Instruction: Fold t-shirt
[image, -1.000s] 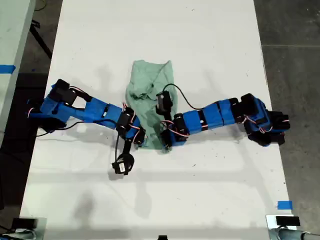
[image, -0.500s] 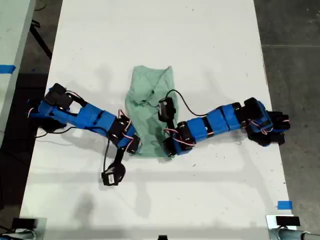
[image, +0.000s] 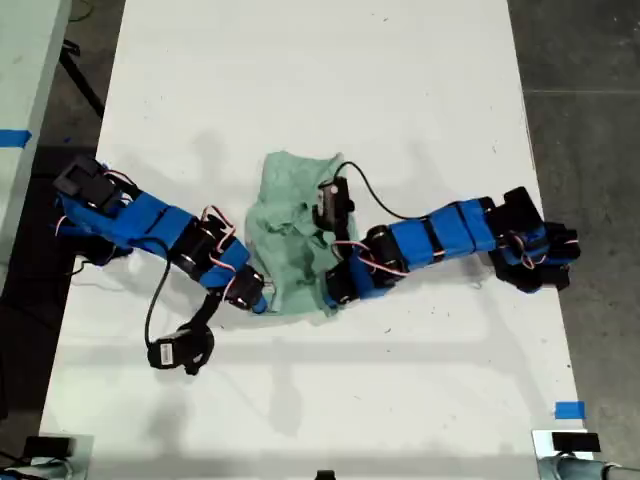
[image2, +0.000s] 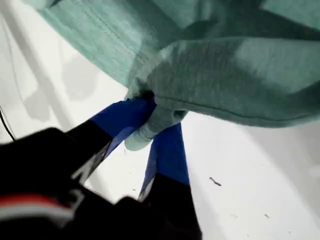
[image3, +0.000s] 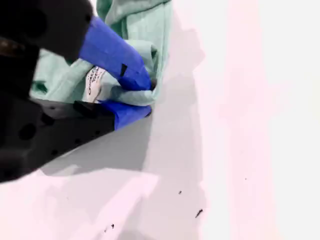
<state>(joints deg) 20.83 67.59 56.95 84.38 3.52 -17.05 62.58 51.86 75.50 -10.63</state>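
1. T-shirt (image: 292, 232): pale mint-green cloth, bunched and creased, lying on the white surface (image: 320, 70) at the middle of the exterior view, between the two blue arms.
2. My first gripper (image2: 150, 122): both blue jaws are clenched on a rolled fold of the t-shirt's edge; in the first wrist view the cloth (image2: 220, 60) hangs in folds from the jaws above the surface (image2: 260, 180).
3. My second gripper (image3: 145, 97): its blue jaws are clamped on a wad of the t-shirt (image3: 135, 30) at the cloth's edge, with a small printed label (image3: 93, 80) showing between them; the jaws sit low, close to the surface (image3: 250, 100).
4. Exterior view, arms: one arm reaches in from the view's left and meets the t-shirt's lower left corner (image: 255, 298); the other reaches in from the view's right and meets its lower right edge (image: 335, 288). The wrist views do not settle which of these is first and which second.
5. Blue tape (image: 569, 409): a small strip on the surface at the lower right of the exterior view, well apart from the cloth.
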